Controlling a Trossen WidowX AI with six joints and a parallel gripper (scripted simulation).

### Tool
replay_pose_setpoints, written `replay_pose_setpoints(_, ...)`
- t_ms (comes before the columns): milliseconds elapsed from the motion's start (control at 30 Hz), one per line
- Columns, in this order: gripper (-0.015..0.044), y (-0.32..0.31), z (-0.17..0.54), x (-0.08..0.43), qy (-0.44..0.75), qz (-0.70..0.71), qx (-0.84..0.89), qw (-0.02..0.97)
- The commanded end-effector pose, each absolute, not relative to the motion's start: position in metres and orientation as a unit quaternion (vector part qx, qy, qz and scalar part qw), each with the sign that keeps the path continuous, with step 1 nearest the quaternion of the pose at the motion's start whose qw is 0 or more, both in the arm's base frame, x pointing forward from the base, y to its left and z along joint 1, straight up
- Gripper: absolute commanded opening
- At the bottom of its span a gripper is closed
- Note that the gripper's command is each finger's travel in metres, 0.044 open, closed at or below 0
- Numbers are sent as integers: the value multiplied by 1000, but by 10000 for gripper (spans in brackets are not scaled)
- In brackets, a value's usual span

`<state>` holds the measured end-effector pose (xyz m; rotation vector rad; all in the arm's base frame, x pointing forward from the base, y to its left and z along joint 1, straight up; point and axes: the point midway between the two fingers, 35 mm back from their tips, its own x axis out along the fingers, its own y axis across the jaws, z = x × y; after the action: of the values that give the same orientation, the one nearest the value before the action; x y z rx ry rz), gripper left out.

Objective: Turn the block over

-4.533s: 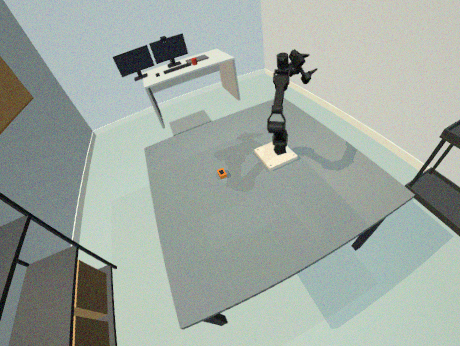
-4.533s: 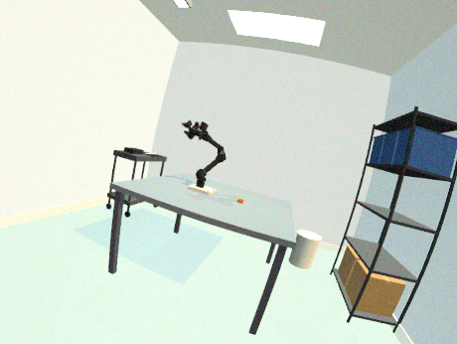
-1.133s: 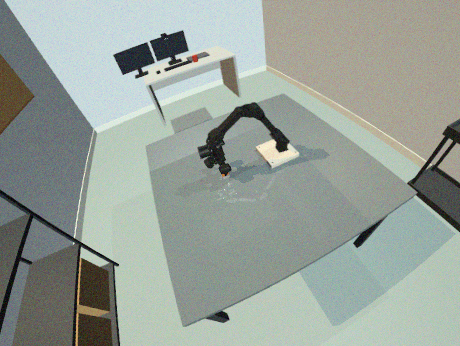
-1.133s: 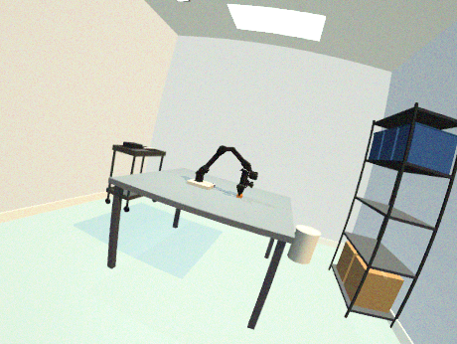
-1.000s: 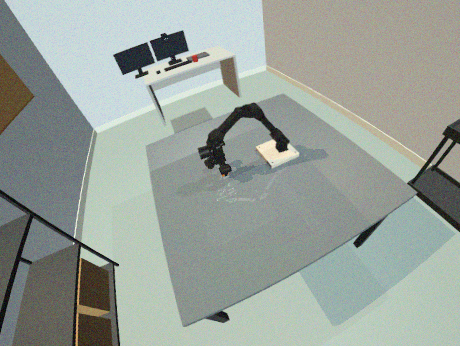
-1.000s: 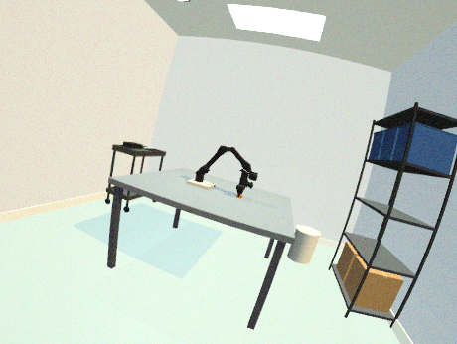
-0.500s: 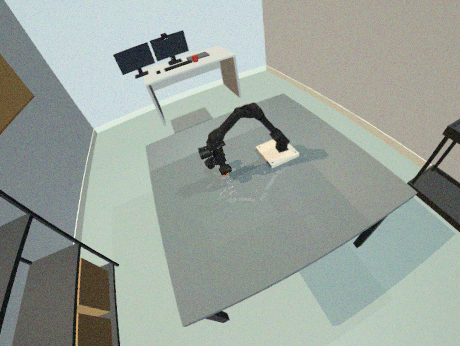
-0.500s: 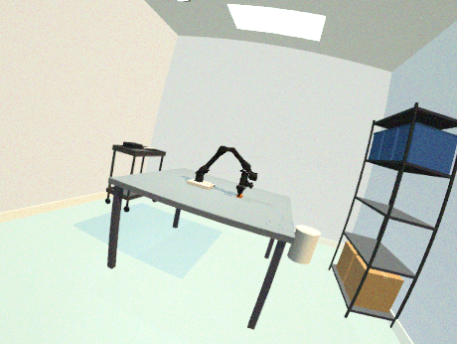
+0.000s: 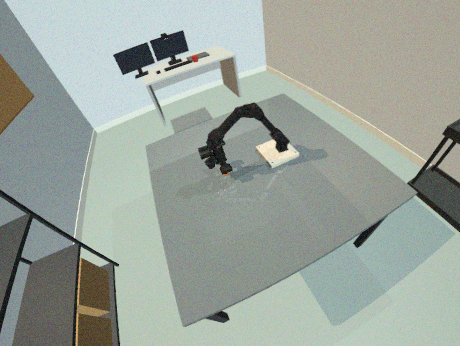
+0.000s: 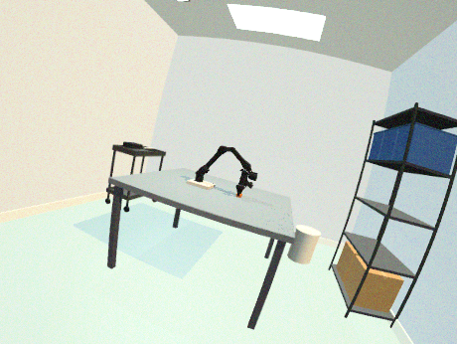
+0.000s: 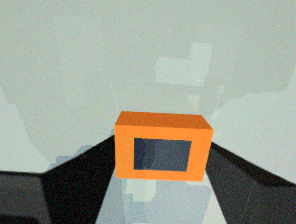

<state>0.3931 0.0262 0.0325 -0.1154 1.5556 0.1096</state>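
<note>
The orange block (image 9: 226, 174) (image 10: 239, 196) (image 11: 124, 157) is at the table's surface (image 9: 235, 240) (image 10: 219, 209). In the wrist view its marked face, with a dark rectangle (image 11: 162, 155), looks up at the camera, and one darker orange long side shows above it. My gripper (image 9: 226, 171) (image 10: 239, 193) (image 11: 160, 142) points down and is shut on the block, one black finger against each short end. The block's underside is hidden. I cannot tell whether it touches the table or is just above it.
The arm's cream base plate (image 9: 272, 157) (image 10: 194, 184) is on the table, to the right of the block in the top view. A white desk (image 9: 190, 68) with monitors, a black shelf rack (image 10: 392, 214) and a dark cart (image 10: 139, 151) are away from the table.
</note>
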Motion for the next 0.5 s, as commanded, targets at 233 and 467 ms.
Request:
replay_pose_setpoints(233, 0, 27, 55, 397, 687, 52, -51, 723)
replay_pose_setpoints(467, 0, 27, 51, 399, 650, 54, -47, 757)
